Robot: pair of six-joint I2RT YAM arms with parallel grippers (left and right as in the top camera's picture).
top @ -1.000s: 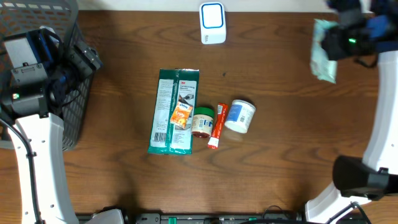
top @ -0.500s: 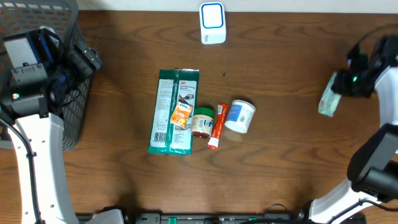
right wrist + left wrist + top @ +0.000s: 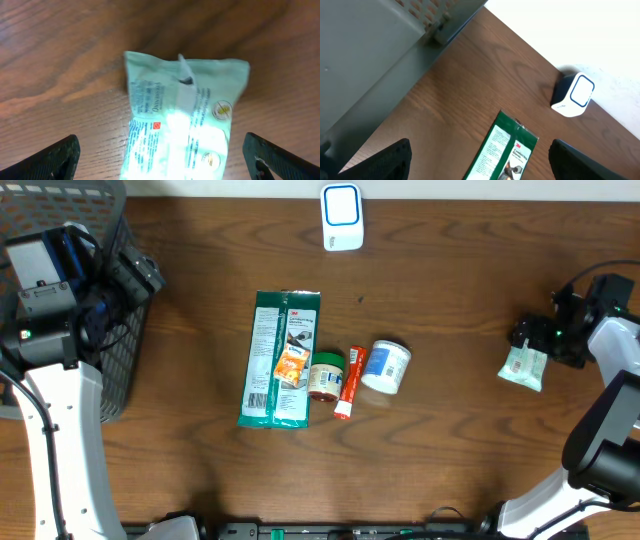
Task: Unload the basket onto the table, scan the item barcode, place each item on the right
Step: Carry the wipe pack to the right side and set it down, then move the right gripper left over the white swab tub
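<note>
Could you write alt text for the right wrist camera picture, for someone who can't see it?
A pale green soft plastic packet with small print lies on a brown wooden table. Two dark fingers stand wide apart at the bottom corners, not touching it.

The pouch is cut off by the lower edge of the right wrist view; its lower half is washed out by glare and its print is blurred. Of the right tool only finger ends are shown at the bottom corners. The green packet is cropped below. The basket is clipped by the overhead frame, and the labels on jar, tube and tub are too small to be read.
</note>
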